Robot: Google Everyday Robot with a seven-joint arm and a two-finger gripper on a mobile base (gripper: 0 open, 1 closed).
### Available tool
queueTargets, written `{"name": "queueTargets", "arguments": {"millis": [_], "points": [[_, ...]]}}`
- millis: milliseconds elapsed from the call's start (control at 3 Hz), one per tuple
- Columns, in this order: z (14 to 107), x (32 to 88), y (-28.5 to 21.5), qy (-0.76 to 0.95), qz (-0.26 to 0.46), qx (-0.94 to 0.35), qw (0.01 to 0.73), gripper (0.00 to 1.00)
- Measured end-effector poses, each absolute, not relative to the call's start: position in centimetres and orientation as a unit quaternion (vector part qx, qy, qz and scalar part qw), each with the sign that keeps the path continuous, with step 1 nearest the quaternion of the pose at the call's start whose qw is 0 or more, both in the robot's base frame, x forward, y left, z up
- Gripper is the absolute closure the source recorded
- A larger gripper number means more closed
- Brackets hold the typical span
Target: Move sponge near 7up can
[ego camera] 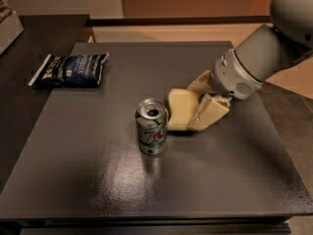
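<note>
The pale yellow sponge point(180, 108) sits low over the dark table, just right of the 7up can point(152, 126), almost touching it. The can stands upright, silver with green and red markings and an opened top. My gripper point(195, 106) reaches in from the right on a grey arm. Its cream fingers point(211, 112) are opening at the sponge's right end, one behind it and one in front. Whether the sponge rests on the table I cannot tell.
A dark blue chip bag point(71, 70) lies flat at the table's point(146, 190) far left. A second dark counter point(29, 48) adjoins on the left. Tan floor lies beyond the far edge.
</note>
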State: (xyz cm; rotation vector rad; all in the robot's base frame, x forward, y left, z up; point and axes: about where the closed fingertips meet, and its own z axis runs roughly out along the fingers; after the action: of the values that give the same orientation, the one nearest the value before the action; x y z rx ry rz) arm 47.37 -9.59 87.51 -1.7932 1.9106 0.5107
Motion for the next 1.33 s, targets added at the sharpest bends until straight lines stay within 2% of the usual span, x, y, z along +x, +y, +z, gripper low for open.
{"name": "queueTargets", "arguments": {"millis": [1000,1333], "points": [[84.6,45.6,-7.6,0.667,0.226,-0.681,0.199,0.12],[84.6,45.6,-7.5,0.667,0.225,-0.682,0.199,0.0]]}}
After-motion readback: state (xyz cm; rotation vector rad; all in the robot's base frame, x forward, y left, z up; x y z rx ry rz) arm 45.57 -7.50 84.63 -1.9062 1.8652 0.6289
